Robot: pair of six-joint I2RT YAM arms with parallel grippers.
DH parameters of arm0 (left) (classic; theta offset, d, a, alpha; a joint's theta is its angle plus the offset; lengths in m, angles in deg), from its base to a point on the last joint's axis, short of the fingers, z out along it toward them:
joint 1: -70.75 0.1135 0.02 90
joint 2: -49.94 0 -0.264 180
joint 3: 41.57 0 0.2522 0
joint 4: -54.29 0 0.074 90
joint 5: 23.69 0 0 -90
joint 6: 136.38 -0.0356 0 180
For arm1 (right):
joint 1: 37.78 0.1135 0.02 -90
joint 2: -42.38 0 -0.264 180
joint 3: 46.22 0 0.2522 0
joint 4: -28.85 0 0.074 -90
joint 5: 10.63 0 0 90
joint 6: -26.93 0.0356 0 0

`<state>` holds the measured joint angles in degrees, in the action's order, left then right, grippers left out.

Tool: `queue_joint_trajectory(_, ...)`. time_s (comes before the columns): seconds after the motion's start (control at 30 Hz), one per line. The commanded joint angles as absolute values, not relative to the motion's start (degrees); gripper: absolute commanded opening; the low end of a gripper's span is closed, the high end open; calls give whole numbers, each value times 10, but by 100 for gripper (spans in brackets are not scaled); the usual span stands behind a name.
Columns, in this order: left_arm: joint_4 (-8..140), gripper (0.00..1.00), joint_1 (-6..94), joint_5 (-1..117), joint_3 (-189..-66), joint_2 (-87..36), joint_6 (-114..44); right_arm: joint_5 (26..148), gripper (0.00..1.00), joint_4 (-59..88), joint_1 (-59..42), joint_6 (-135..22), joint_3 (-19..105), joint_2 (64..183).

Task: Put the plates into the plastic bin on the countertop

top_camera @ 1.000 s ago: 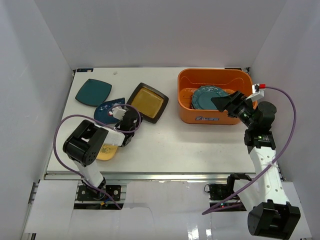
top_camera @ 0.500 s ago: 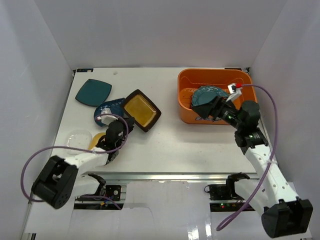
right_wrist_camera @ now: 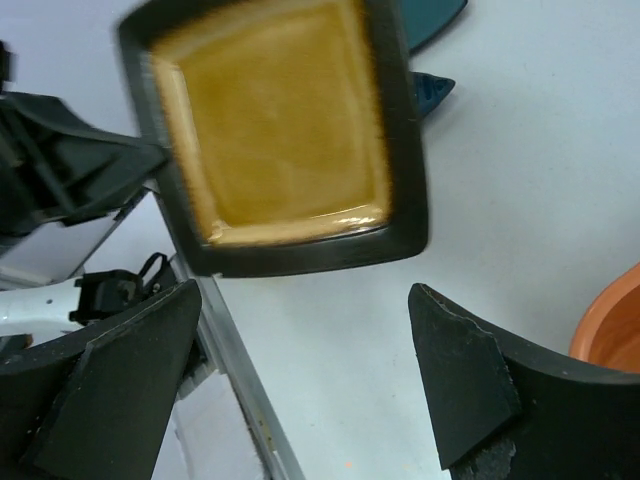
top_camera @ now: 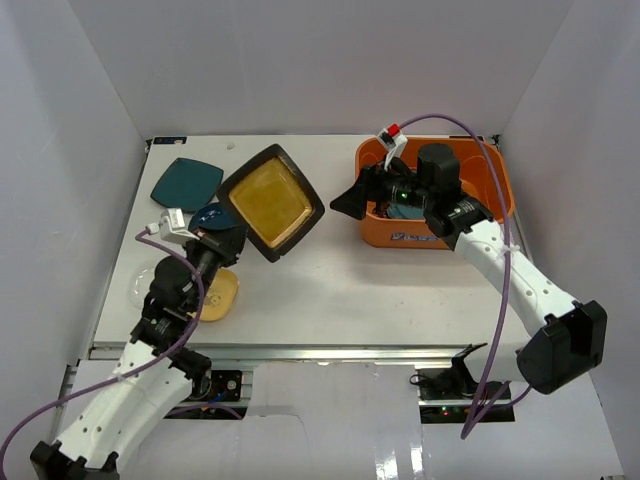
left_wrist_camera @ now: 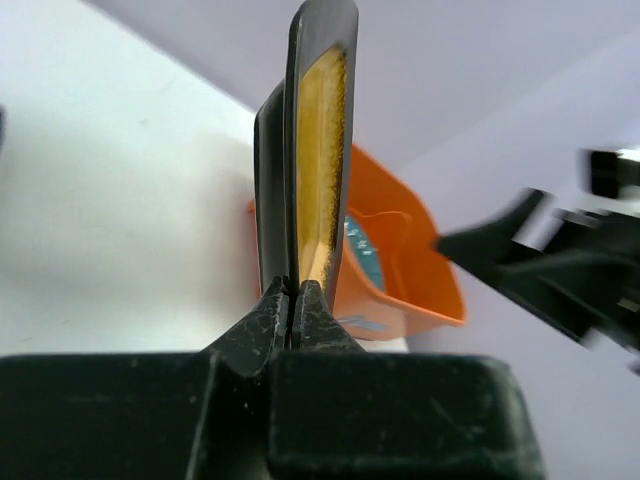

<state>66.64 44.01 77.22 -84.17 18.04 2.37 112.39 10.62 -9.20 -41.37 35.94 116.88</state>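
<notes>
My left gripper [top_camera: 236, 230] is shut on the edge of the black-rimmed amber square plate [top_camera: 271, 201] and holds it tilted up above the countertop [top_camera: 330, 280]. In the left wrist view the plate [left_wrist_camera: 318, 150] stands edge-on between the shut fingertips [left_wrist_camera: 292, 292]. My right gripper [top_camera: 346, 203] is open and empty, just left of the orange plastic bin [top_camera: 478, 160], pointing at the amber plate [right_wrist_camera: 280, 130] with a gap between them. A scalloped teal plate [left_wrist_camera: 360, 255] lies in the bin, mostly hidden by my right arm from above.
A dark teal square plate [top_camera: 185, 183] lies at the back left. A dark blue plate [top_camera: 207, 216] sits behind my left gripper. A small yellow plate [top_camera: 217, 296] and a clear plate [top_camera: 148, 284] lie near the front left edge. White walls enclose the table.
My left gripper has lifted the amber plate off the countertop and raised it high. My right gripper has swung left out of the bin toward the plate.
</notes>
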Motion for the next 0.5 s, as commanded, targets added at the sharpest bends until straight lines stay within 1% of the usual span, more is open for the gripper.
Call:
queue_joint_trajectory(0.0, 677, 0, 440, 690, -929, 242, 12, 1118, 90, 74, -90, -467, 414, 1203)
queue_joint_trajectory(0.07, 697, 0, 440, 669, -949, 256, 14, 1135, 90, 68, -91, -468, 442, 1233)
queue_joint_trajectory(0.1, 703, 0, 440, 634, -955, 256, 19, 1145, 90, 68, -91, -462, 451, 1241)
queue_joint_trajectory(0.17, 707, 0, 440, 603, -972, 245, 23, 1174, 90, 80, -91, -451, 465, 1258)
queue_joint_trajectory(0.23, 702, 0, 441, 560, -977, 237, 34, 1200, 90, 93, -90, -442, 463, 1258)
queue_joint_trajectory(0.27, 699, 0, 441, 548, -979, 230, 37, 1204, 90, 120, -91, -437, 457, 1252)
queue_joint_trajectory(0.37, 686, 0, 441, 516, -981, 217, 49, 1214, 90, 136, -90, -429, 445, 1250)
queue_joint_trajectory(0.4, 667, 0, 441, 509, -983, 212, 50, 1226, 92, 144, -90, -428, 442, 1249)
queue_joint_trajectory(0.43, 665, 0, 441, 498, -987, 208, 52, 1250, 99, 166, -90, -407, 428, 1248)
queue_joint_trajectory(0.47, 653, 0, 441, 493, -988, 205, 53, 1263, 96, 210, -90, -391, 417, 1247)
